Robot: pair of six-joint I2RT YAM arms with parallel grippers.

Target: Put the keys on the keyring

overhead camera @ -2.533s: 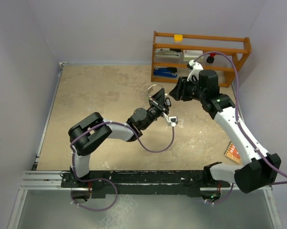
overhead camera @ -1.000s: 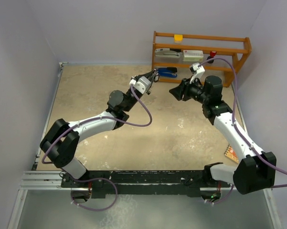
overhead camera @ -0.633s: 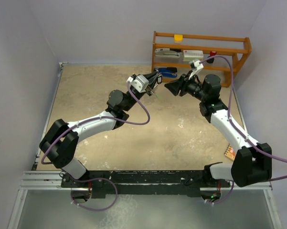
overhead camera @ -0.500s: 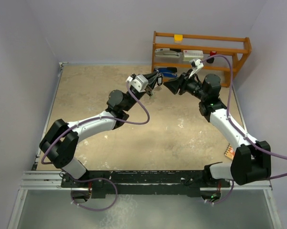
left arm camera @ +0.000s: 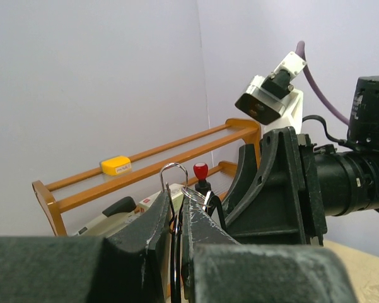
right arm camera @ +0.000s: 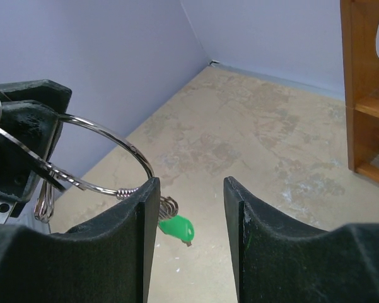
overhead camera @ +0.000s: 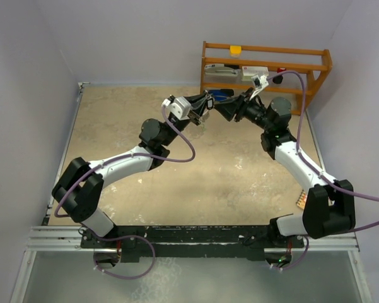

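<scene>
Holds the keyring (right arm camera: 129, 192) in the air by its thin silver wire, pinched in the left gripper (left arm camera: 176, 202), jaws all but closed on it. Shows a loop of that wire poking up above the fingertips in the left wrist view. Carries a green-headed key (right arm camera: 175, 228) just under the ring's coiled part. Hangs all this above the table (overhead camera: 113, 120), near its far edge and right of its middle, just in front of the wooden rack (left arm camera: 45, 199). Meets the right gripper (right arm camera: 189, 183) nose to nose there, jaws standing well apart with nothing clamped between them. Runs the ring's arc up to the tip of one right finger (right arm camera: 142, 214); cannot tell whether touching. Shows the green head low in the gap, beyond the fingers.
</scene>
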